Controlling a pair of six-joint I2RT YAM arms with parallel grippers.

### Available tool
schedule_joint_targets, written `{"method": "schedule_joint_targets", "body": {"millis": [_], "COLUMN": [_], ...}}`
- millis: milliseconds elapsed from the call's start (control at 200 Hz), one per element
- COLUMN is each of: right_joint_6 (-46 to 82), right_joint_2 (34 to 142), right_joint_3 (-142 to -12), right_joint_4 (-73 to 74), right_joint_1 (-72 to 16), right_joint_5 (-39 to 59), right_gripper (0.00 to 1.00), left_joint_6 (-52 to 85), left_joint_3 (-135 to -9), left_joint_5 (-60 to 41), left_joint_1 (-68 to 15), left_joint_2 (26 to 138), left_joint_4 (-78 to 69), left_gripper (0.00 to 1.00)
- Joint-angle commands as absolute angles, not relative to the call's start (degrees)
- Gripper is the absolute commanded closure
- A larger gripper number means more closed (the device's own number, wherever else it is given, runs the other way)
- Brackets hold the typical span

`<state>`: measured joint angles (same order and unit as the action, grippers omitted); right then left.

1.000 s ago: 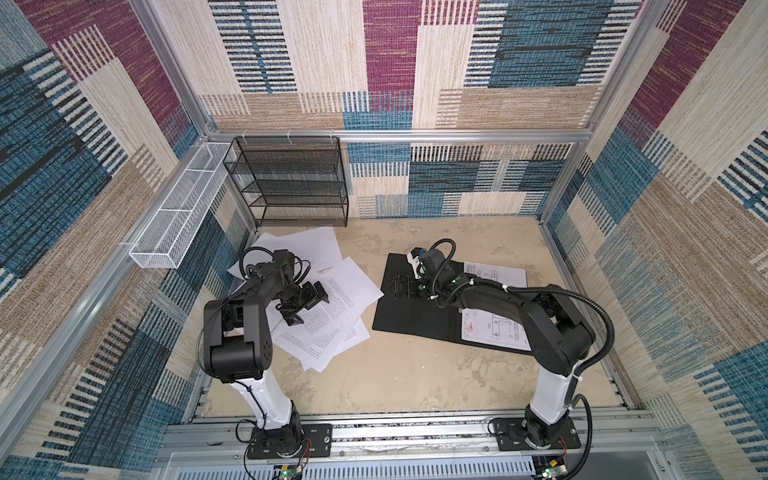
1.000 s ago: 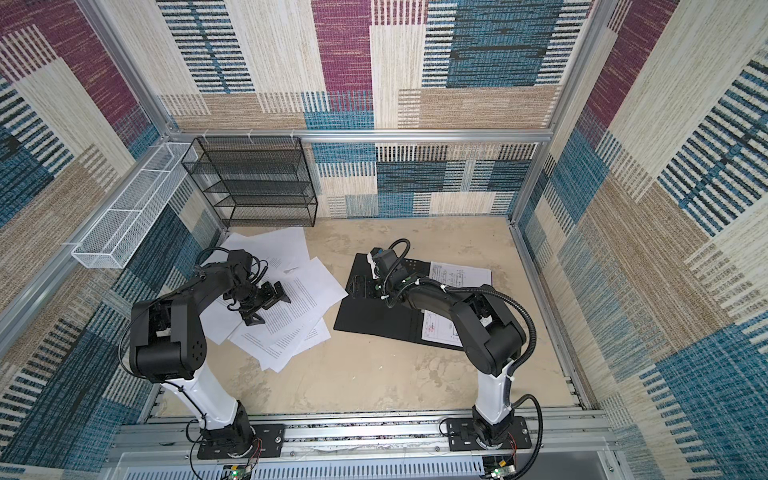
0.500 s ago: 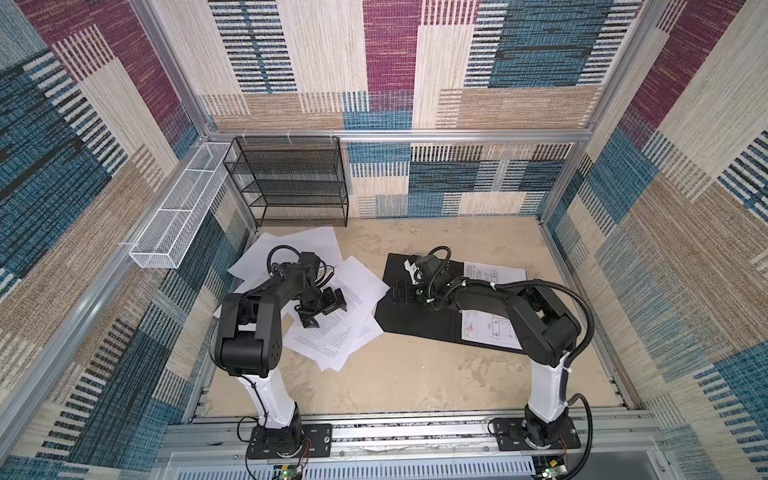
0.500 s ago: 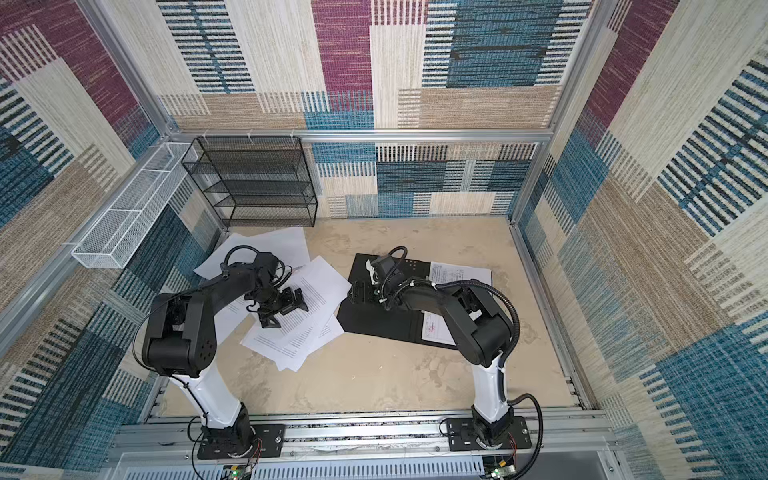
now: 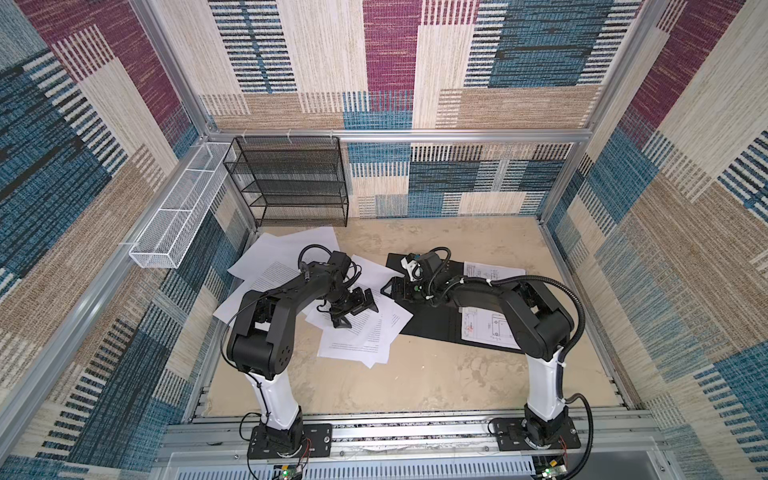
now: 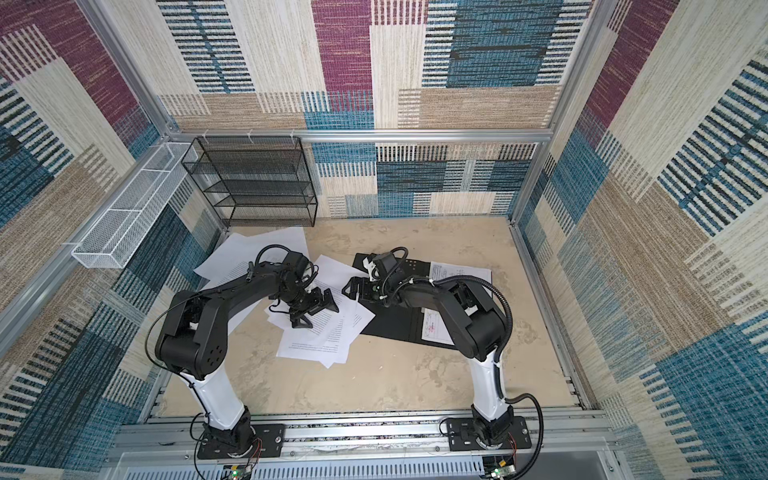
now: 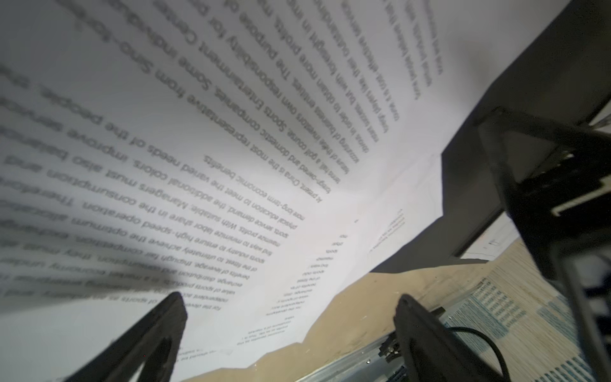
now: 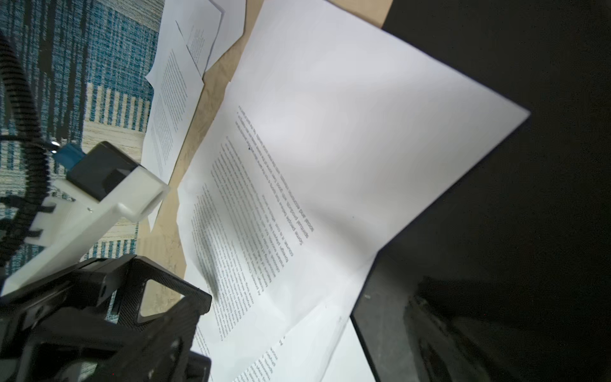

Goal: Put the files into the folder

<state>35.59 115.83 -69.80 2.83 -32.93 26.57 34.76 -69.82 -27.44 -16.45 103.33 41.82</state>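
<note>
The files (image 5: 357, 345) (image 6: 316, 345) are loose white sheets, several printed with text, spread over the left middle of the table. One corner overlaps the left edge of the open folder (image 5: 432, 328) (image 6: 395, 324), which lies black side up. A printed sheet (image 5: 490, 332) lies on the folder's right half. My left gripper (image 5: 360, 318) (image 6: 321, 318) (image 7: 289, 299) is open, low over the printed sheets (image 7: 231, 132). My right gripper (image 5: 390, 289) (image 6: 349, 289) (image 8: 307, 307) is open at the folder's left edge (image 8: 529, 231), holding nothing, with a sheet (image 8: 330, 132) under it.
A black wire-mesh rack (image 5: 291, 183) stands at the back left. A white mesh basket (image 5: 178, 216) hangs on the left wall. Metal frame rails (image 5: 395, 432) run along the front. Patterned walls close in the back, left and right sides.
My left gripper has swept right toward the folder and the sheets under it slid along, now overlapping the folder's left edge. My right gripper shifted slightly left along the folder.
</note>
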Motion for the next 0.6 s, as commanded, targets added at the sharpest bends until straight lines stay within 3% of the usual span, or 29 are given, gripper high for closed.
{"method": "schedule_joint_targets", "body": {"millis": [0, 596], "right_joint_6": [37.3, 38.4], "right_joint_2": [116.7, 121.2], "right_joint_3": [-70.7, -78.9], "right_joint_4": [-0.1, -4.8], "right_joint_1": [-32.8, -31.8], "right_joint_5": [26.9, 21.9], "right_gripper": [0.00, 0.00], "left_joint_6": [36.1, 27.7], "left_joint_3": [-70.7, -84.8], "left_joint_5": [-31.0, -23.2], "left_joint_1": [-15.7, -5.0], "left_joint_2": [100.8, 116.9], "left_joint_4": [41.4, 48.0], "left_gripper": [0.01, 0.02]}}
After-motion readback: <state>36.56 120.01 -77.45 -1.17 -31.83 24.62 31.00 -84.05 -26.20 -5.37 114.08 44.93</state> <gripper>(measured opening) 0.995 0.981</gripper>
